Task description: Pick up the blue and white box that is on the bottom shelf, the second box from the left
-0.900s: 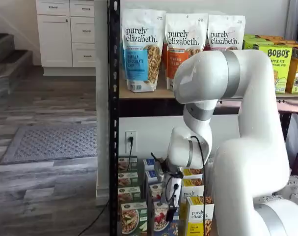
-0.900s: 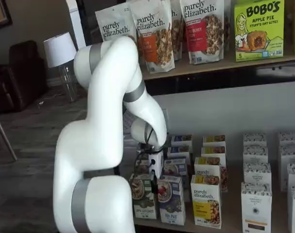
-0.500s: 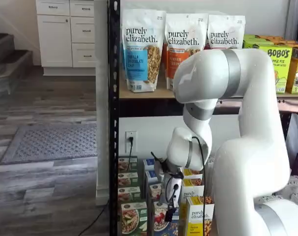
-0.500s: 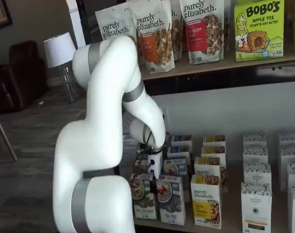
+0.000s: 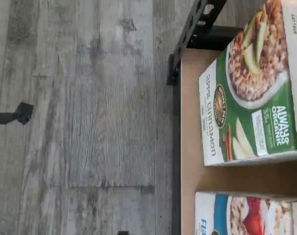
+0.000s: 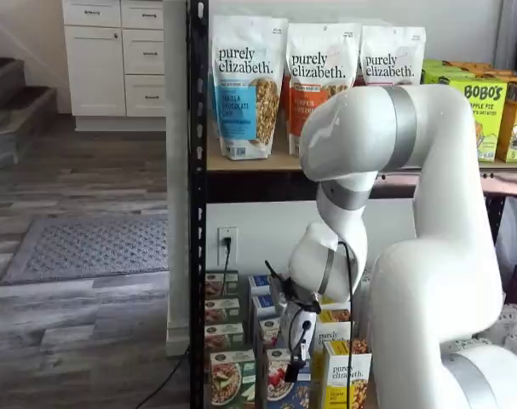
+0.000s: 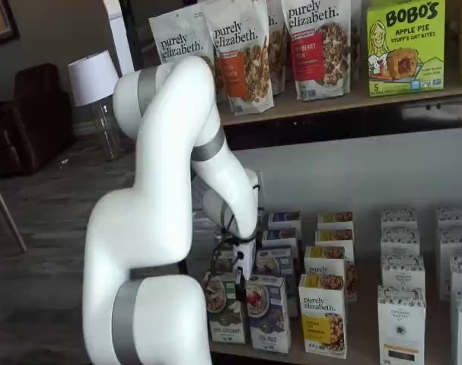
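The blue box (image 7: pixel 267 312) stands upright at the front of the bottom shelf (image 7: pixel 352 346), with a green box (image 7: pixel 224 308) just beside it on one side and a yellow box (image 7: pixel 323 314) a little apart on the other. More cartons queue up behind each of them. In the wrist view only a strip of the blue box shows, next to the green box (image 5: pixel 251 93) — so the camera looks down on the shelf's front edge and the floor (image 5: pixel 89 112) beyond it.

It looks like a light thing, a small cardboard carton, stiff at the edges but likely to dent if squeezed hard on its broad faces. The printed card may be a bit slick. I'd take it across the two narrow sides near the top, though the green box leaves hardly any room for a finger there, and a nudge could tip the neighbour.

The gripper (image 7: pixel 241 275) hangs above the front row, roughly over the seam between green and blue, near the blue box's top and apart from it. In a shelf view (image 6: pixel 294 354) it shows side-on with a cable alongside; the fingers aren't clear, but the jaws seem spread wide and nothing is held.
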Robot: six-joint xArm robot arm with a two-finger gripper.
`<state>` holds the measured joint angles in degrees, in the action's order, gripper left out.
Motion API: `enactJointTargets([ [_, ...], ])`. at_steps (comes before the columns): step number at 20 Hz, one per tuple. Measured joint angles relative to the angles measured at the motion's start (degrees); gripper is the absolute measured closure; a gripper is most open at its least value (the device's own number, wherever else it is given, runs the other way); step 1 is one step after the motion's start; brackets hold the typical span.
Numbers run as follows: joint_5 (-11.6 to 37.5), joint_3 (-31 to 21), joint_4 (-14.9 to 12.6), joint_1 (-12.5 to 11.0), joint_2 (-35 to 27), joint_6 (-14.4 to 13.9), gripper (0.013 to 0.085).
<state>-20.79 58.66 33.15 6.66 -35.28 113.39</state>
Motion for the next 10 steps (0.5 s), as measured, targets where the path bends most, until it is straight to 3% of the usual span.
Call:
enactJointTargets([
  [10,-1.48,4.18,0.15,-1.1,-2.71,0.87,0.013],
])
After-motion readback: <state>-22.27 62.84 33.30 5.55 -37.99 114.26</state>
